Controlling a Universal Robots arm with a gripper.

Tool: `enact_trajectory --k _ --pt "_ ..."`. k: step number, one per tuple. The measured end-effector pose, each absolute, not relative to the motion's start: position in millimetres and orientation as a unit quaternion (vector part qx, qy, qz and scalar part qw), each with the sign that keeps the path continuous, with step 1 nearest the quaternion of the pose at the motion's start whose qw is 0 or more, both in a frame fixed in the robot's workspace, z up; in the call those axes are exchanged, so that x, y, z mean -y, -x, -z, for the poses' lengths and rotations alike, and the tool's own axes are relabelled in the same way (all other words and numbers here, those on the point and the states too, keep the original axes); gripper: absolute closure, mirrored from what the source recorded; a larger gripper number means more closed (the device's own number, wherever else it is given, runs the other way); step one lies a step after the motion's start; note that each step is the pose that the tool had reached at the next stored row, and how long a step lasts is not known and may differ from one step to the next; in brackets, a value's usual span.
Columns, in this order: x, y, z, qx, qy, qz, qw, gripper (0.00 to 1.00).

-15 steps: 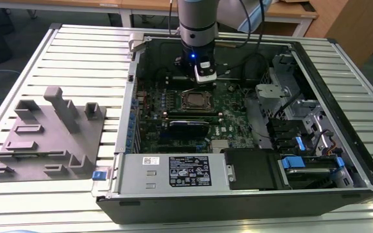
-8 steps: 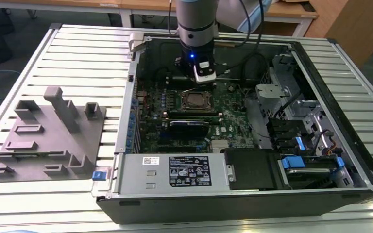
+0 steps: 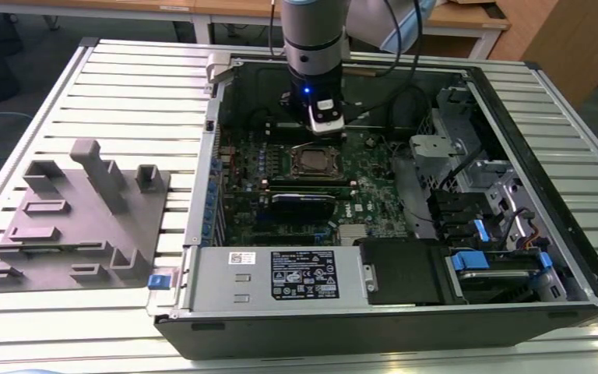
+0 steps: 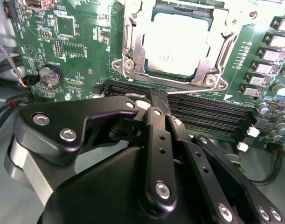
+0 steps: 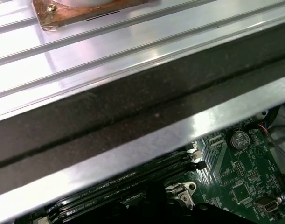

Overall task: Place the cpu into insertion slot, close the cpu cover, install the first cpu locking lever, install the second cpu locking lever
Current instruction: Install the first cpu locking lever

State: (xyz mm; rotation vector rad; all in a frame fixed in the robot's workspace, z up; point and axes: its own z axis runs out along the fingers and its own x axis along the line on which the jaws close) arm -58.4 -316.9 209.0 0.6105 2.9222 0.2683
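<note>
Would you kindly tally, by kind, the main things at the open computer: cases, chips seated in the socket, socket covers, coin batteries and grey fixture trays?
computer case: 1
cpu: 1
cpu cover: 1
coin battery: 1
grey fixture tray: 1
Total: 5

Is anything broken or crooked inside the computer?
Nothing looks broken. The cpu sits flat and square in the cpu cover opening. One thin locking lever runs along the socket's edge by the gripper, which looks like part of the job, not a fault.
</note>
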Motion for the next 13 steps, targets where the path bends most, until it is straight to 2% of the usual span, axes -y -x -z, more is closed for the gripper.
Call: enact_trajectory --k 13 --pt "314.8 59.7 -208.4 -0.972 -0.207 -0.089 0.073 0.89"
